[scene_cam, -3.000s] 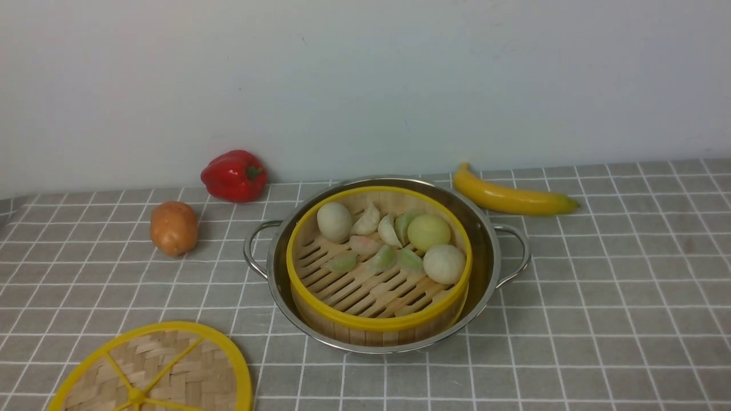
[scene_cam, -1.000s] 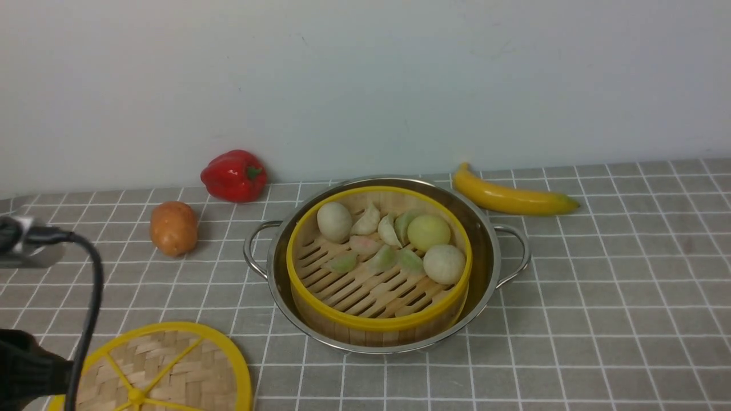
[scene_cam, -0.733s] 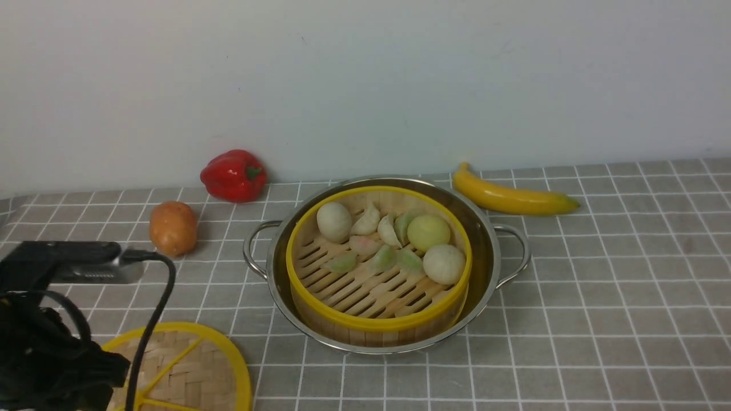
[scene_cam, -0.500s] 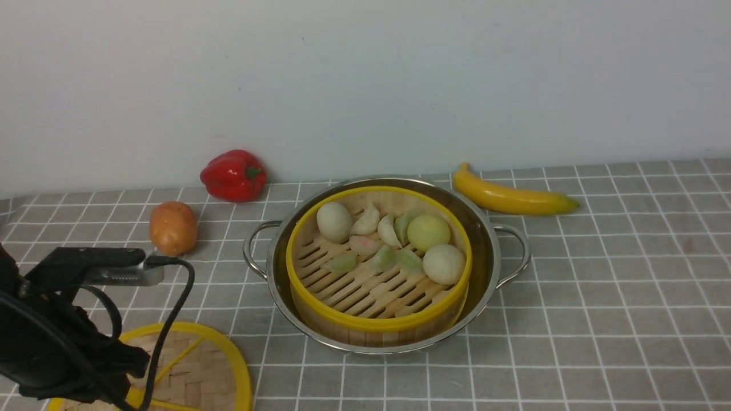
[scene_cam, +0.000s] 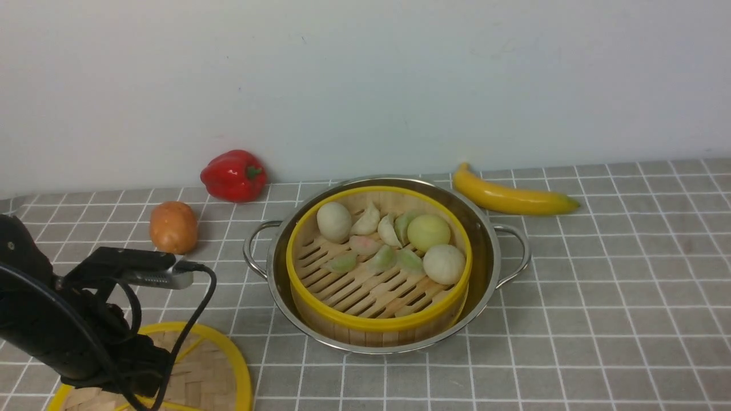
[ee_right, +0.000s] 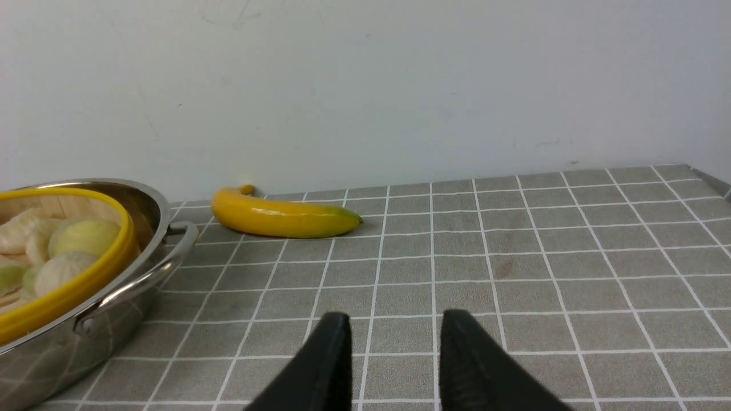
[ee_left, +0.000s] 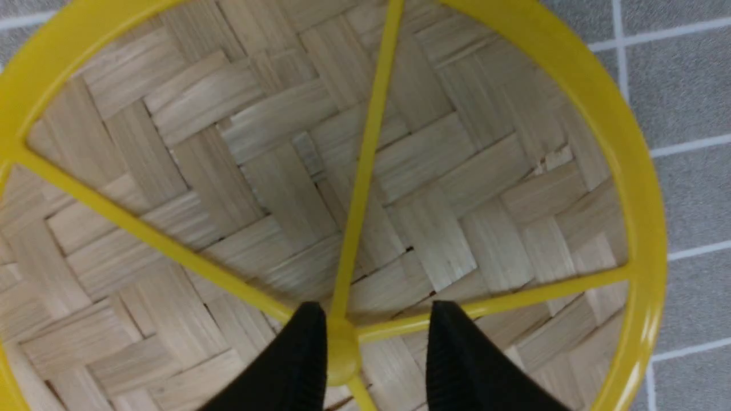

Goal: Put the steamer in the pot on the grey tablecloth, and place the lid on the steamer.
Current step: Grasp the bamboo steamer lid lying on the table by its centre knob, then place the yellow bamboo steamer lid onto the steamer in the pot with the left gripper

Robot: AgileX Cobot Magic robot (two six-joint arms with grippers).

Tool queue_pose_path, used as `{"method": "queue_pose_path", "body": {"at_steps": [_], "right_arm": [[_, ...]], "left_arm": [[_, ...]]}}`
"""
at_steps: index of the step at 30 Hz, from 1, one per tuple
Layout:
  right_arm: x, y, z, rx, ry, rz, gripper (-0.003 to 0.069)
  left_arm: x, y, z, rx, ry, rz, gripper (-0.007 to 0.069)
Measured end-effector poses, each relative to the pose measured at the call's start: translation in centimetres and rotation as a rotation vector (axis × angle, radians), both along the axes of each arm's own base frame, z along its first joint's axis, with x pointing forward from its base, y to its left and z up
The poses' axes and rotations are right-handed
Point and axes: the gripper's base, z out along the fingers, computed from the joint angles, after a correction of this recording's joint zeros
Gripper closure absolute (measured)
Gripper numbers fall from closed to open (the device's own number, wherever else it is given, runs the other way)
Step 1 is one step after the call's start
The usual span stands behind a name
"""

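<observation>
The left pincer [ee_left: 371, 319] is hanging parted and empty astride the yellow knob [ee_left: 341, 351] of the flat woven-bamboo lid [ee_left: 434, 188] beneath it, the yellow-rimmed bamboo steamer [scene_cam: 365, 288] already sitting uncovered in the steel pot [scene_cam: 484, 242] beyond.

The lid [ee_left: 434, 228] under the left jaws is woven from flat, pale wood strips that look dry and a bit rough. Its rim, spokes and knob are smooth, slightly shiny yellow plastic. The jaws are matt black. The pot [scene_cam: 484, 240] is shiny metal, like a mirror. The steamer [scene_cam: 371, 297] has pale wooden slats. The grey tablecloth [ee_right: 514, 257] ahead of the right jaws is matt cloth, and the banana [ee_right: 280, 220] beyond them is smooth and glossy.
</observation>
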Motion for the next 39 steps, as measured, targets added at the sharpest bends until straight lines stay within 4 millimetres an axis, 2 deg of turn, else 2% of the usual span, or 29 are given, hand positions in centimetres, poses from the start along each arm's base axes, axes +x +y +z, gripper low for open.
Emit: {"method": "queue_pose_path", "body": {"at_steps": [18,24,30,34,38,39], "right_arm": [[0.0,0.0,0.0,0.001,-0.004,0.000,0.0419],[0.0,0.0,0.0,0.001,-0.005,0.000,0.0419],[0.0,0.0,0.0,0.004,-0.005,0.000,0.0419],[0.0,0.0,0.0,0.004,-0.005,0.000,0.0419],[0.0,0.0,0.0,0.004,-0.005,0.000,0.0419],[0.0,0.0,0.0,0.004,-0.005,0.000,0.0419]], "left_arm": [[-0.1,0.3,-1.5,0.021,0.118,0.084,0.0389],[0.0,0.4,-1.6,0.028,0.109,0.085,0.0503],[0.1,0.4,-1.3,0.027,0.116,0.082,0.0505],[0.4,0.4,-0.6,0.027,0.099,0.080,0.0505],[1.0,0.5,1.5,0.035,0.028,0.076,0.0505],[1.1,0.6,2.8,0.049,-0.010,0.067,0.0505]]}}
